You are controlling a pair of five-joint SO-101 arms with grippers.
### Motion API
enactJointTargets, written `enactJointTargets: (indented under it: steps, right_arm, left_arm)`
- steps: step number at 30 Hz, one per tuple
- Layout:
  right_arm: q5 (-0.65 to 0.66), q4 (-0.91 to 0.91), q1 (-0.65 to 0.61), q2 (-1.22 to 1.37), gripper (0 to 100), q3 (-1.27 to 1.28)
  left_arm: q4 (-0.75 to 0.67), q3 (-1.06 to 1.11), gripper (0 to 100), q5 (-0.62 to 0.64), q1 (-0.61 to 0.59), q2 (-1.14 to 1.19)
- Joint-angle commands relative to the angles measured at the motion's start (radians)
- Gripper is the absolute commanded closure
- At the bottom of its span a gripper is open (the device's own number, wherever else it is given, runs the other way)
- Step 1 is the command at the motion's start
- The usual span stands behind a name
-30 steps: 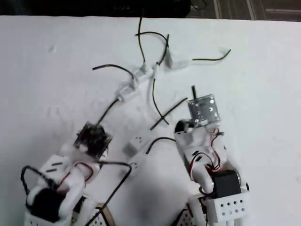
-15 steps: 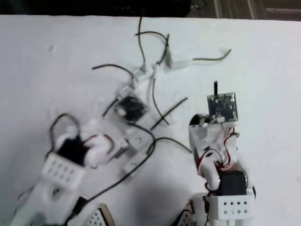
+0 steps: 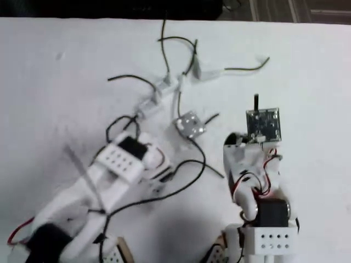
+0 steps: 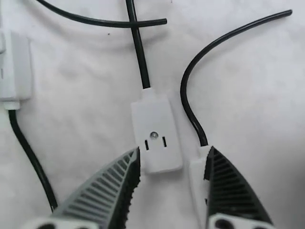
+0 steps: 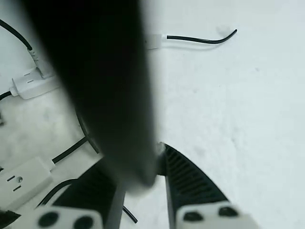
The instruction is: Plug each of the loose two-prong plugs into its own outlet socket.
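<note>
My left gripper (image 4: pixel 172 151) is open and low over the cloth. Its grey finger (image 4: pixel 112 193) and black finger (image 4: pixel 228 188) straddle the near end of a white outlet socket (image 4: pixel 155 138), whose black cord runs away from me. A second white piece (image 4: pixel 197 179) on a curved black cord lies against the black finger. In the high view the left arm's wrist (image 3: pixel 189 125) is at mid-table. My right gripper (image 5: pixel 138 160) is shut on a black cord (image 5: pixel 105 81) that rises close past the camera. That cord (image 3: pixel 255 102) sticks out beyond the right arm's head (image 3: pixel 263 125).
A joined white plug and socket (image 3: pixel 156 96) lie behind the left arm among several crossing black cords. Another white plug (image 3: pixel 205 71) with a dark cord lies farther back. Two white sockets lie under the left gripper.
The left arm swung from the near left corner to the table's middle, over the loose cords. The right arm shifted right and a little farther back, then held still with its cord.
</note>
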Motion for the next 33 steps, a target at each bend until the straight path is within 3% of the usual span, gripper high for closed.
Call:
enactJointTargets:
  steps: [1, 6, 12, 23, 33]
  right_arm:
    - [0.009, -0.018, 0.004, 0.004, 98.1, -0.008]
    - [0.009, -0.018, 0.002, 0.004, 98.1, -0.008]
    - [0.009, -0.018, 0.002, 0.004, 98.1, -0.008]
    - [0.009, -0.018, 0.002, 0.004, 98.1, -0.008]
    - [0.009, -0.018, 0.001, 0.004, 98.1, -0.008]
  left_arm:
    - [-0.012, -0.135, 77, -0.002, 0.010, 0.163]
    - [-0.017, -0.215, 77, -0.002, -0.007, 0.312]
    - [-0.014, -0.285, 86, -0.009, -0.053, 0.418]
    - [-0.015, -0.393, 91, -0.008, -0.269, 0.444]
    - [-0.009, -0.482, 91, -0.003, -0.394, 0.443]
